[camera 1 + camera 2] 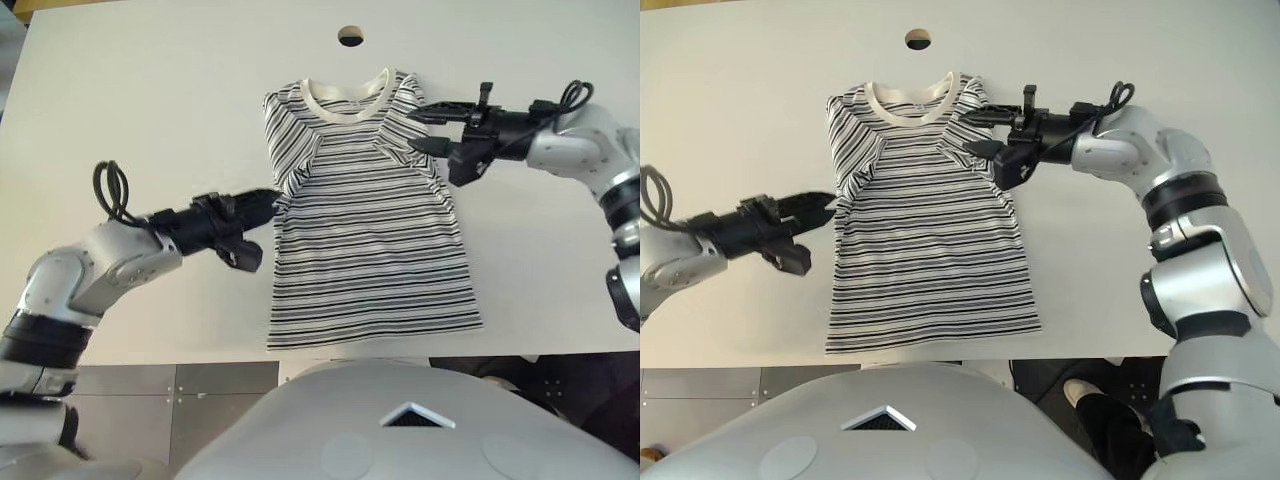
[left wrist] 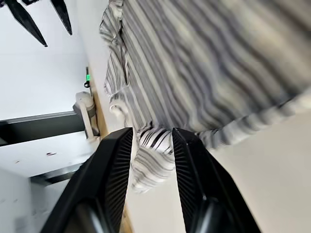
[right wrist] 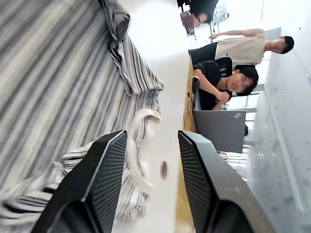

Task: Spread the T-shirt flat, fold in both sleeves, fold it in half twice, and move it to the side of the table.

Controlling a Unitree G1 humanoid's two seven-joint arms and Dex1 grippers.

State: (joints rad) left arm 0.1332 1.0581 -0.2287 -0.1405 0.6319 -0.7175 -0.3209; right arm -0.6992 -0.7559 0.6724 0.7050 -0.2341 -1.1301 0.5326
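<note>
T-shirt: a black-and-white striped T-shirt [image 1: 370, 250] lies flat on the table, front up, near the middle of the top and slightly toward the robot's right.
Collar: the cream collar [image 1: 345, 100] points away from the robot, and the hem lies close to the table's near edge.
Sleeves: both are turned in over the body. The left sleeve [image 1: 288, 140] and the right sleeve [image 1: 412, 150] each leave a slanting fold line below the shoulder, so the outline is a narrow upright shape that widens a little toward the hem.
Left gripper: the left gripper [image 1: 262, 203] is low beside the shirt's left edge, about halfway down, with its fingertips pointing at the cloth. In the left wrist view its two fingers [image 2: 119, 160] stand apart with nothing between them and striped fabric beyond the tips. Whether the tips touch the edge cannot be told.
Right gripper: the right gripper [image 1: 425, 125] is at the shirt's right shoulder, over the turned-in sleeve. Its fingers are spread and hold nothing; the far one is level with the collar and the near one is by the sleeve fold.
Table: the white table [image 1: 150, 100] has a small round hole [image 1: 351, 36] just beyond the collar.
</note>
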